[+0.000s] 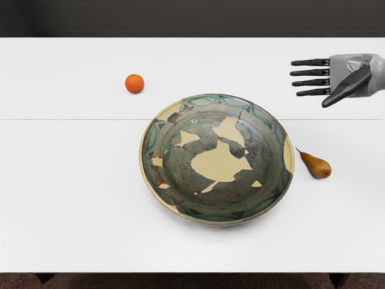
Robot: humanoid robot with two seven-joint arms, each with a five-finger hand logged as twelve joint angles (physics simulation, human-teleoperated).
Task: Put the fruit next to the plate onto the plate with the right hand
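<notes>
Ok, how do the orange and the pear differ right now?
The orange is round and bright orange; the pear is tapered and brownish, lying on its side. The orange sits well off the plate's upper left; the pear lies close by its right rim. The pear is nearer the open right hand. Both rest on the table, neither on the plate.

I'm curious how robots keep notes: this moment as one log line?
right robot hand: open, holding nothing | pear: on table, right of plate | orange: on table | plate: empty
</notes>
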